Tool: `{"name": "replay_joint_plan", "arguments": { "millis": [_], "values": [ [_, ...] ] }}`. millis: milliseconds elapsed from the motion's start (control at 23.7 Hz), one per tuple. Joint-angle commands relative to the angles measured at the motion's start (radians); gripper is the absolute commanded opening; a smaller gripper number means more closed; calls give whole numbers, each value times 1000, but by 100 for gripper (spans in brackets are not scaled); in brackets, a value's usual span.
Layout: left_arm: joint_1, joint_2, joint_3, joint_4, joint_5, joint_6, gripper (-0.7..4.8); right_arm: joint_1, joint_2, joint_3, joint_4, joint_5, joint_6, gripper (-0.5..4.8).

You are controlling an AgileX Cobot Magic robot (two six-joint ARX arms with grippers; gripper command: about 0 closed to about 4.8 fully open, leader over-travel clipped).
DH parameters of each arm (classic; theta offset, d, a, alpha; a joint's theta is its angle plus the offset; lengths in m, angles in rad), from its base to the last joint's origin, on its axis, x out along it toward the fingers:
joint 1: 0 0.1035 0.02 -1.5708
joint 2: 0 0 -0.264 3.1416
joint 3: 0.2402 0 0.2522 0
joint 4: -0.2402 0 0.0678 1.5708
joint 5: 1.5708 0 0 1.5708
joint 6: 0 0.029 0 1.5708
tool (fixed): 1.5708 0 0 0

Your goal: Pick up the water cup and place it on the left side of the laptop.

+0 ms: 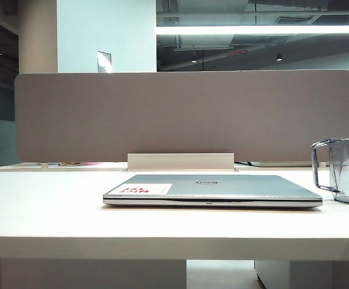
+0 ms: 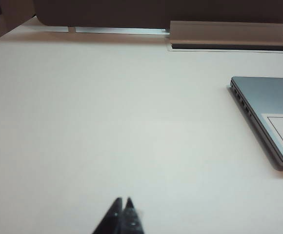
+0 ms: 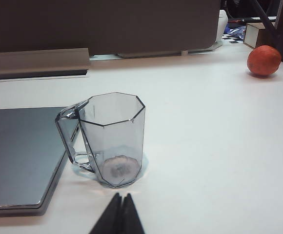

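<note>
Fingertips of the right gripper (image 3: 121, 196) were clenched together, empty, just short of the water cup (image 3: 113, 139); the left gripper (image 2: 123, 201) was likewise pinched shut over bare desk (image 2: 107, 126). Cup stood upright at the laptop's (image 1: 213, 188) three o'clock edge, long axis vertical, handle (image 3: 73, 139) toward the laptop. Risk: closed jaws advancing could topple the light cup; carrying it across could clip the lid. An orange (image 3: 264, 60) lay well apart.

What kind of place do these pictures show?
Probably an open-plan office. A white desk carries a grey partition screen along its back edge, and a closed laptop lies on it beside a water cup. Both grippers, left and right, are shut above the desk.
</note>
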Motion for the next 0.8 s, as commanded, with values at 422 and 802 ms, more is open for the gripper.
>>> {"name": "replay_joint_plan", "arguments": {
  "millis": [422, 802],
  "values": [
    [0, 1, 3, 21, 0, -8, -6, 0, -2, -6, 11, 1, 5, -6],
    [-2, 1, 5, 105, 135, -284, -6, 0, -2, -6, 11, -11, 16, -6]
  ]
}}
